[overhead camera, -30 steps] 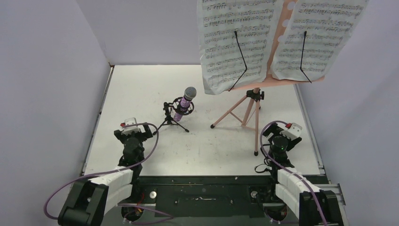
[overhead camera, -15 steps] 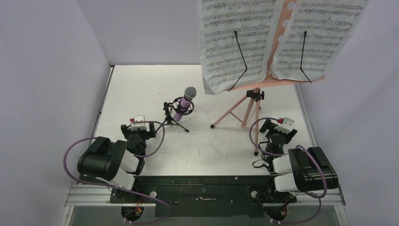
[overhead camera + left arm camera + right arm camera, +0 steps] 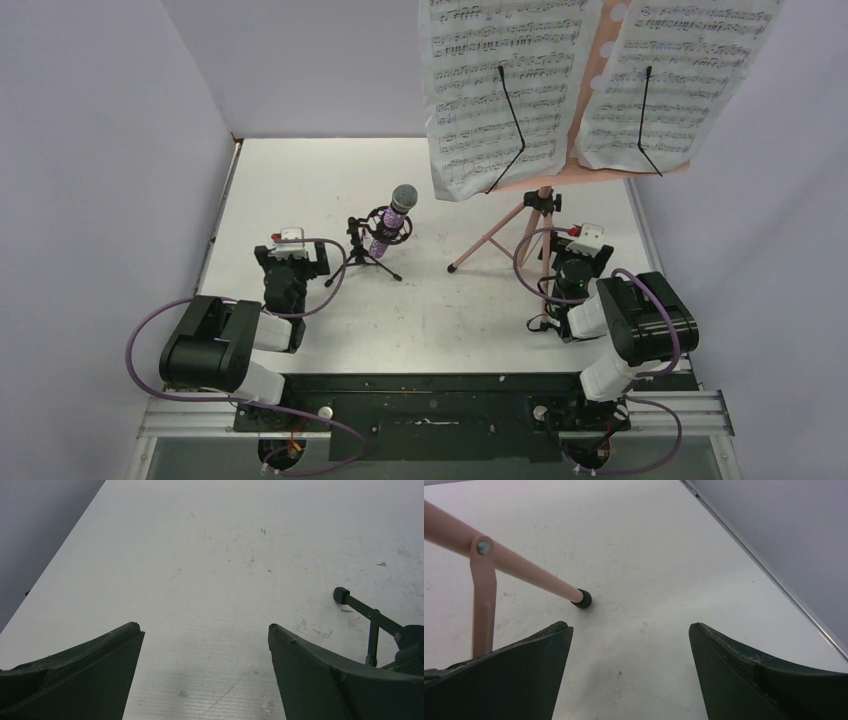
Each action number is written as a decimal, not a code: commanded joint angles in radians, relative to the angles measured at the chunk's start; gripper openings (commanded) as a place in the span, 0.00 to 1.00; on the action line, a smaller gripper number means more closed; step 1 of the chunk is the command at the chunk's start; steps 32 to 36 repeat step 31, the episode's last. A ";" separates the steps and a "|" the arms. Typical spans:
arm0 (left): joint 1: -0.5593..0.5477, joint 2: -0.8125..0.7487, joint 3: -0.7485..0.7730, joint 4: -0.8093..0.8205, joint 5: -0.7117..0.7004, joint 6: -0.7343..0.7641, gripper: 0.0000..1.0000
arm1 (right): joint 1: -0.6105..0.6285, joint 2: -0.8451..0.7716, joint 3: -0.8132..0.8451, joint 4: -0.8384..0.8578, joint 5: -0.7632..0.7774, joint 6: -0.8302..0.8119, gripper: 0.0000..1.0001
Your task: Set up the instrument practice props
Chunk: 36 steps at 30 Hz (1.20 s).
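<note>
**First:** At upper right of the overhead view, the pink music stand [image 3: 590, 100] is seen upright on its tripod legs, with two white sheet-music pages [image 3: 500, 90] pinned to it by black wire arms [image 3: 510, 130].

**Second:** And the microphone?

**First:** Left of centre, the glittery purple microphone [image 3: 390, 222] is cradled, tilted, in the small black mic stand [image 3: 368, 256] on the table [image 3: 300, 180].

**Second:** The grippers?

**First:** The left gripper [image 3: 202, 627] is spread wide, nothing gripped, lower left of the mic stand. The right gripper [image 3: 629, 625] is spread wide too, empty, just right of the tripod. A pink leg [image 3: 524, 567] is caught at the left of its wrist view.
</note>
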 commanded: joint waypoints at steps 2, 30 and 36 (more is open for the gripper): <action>0.007 -0.014 0.041 -0.023 -0.042 -0.055 0.96 | 0.000 -0.004 0.055 -0.089 0.015 0.008 0.90; 0.010 -0.010 0.071 -0.082 -0.086 -0.080 0.96 | 0.000 -0.005 0.052 -0.081 0.014 0.006 0.90; 0.011 -0.010 0.070 -0.080 -0.086 -0.080 0.96 | 0.000 -0.005 0.052 -0.081 0.013 0.006 0.90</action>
